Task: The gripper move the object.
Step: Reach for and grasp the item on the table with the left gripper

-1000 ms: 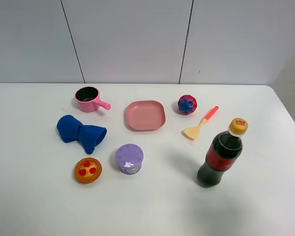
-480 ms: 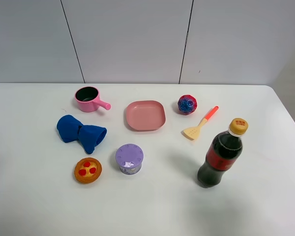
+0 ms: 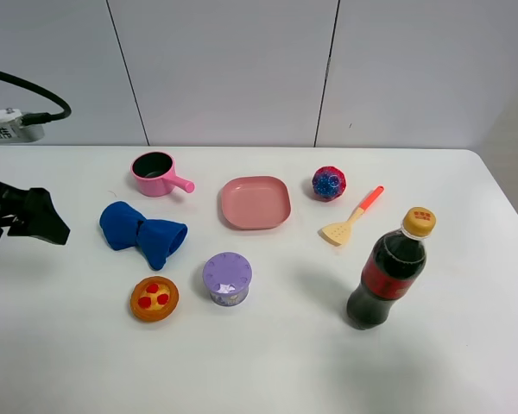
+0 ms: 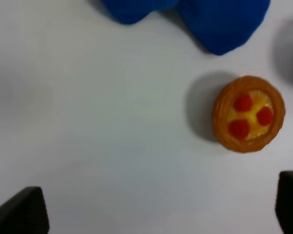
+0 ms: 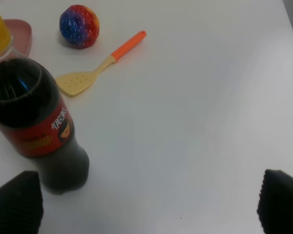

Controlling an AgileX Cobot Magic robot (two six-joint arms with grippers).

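White table [image 3: 268,362] against a pale panelled wall bears eight things, one of each, and the left gripper [image 4: 155,214] hangs over its left side with jaws spread wide and empty. Ahead of those jaws lies one fruit tart [image 4: 249,113], just past it one blue cloth [image 4: 195,14], and farther off one purple tub [image 3: 227,279], one pink pot [image 3: 155,173] and one pink plate [image 3: 255,203]. The right gripper [image 5: 146,204] is also spread wide and empty, with one cola bottle [image 5: 34,122] upright near one fingertip, and one spatula [image 5: 100,66] and one red-and-blue ball [image 5: 79,26] beyond.
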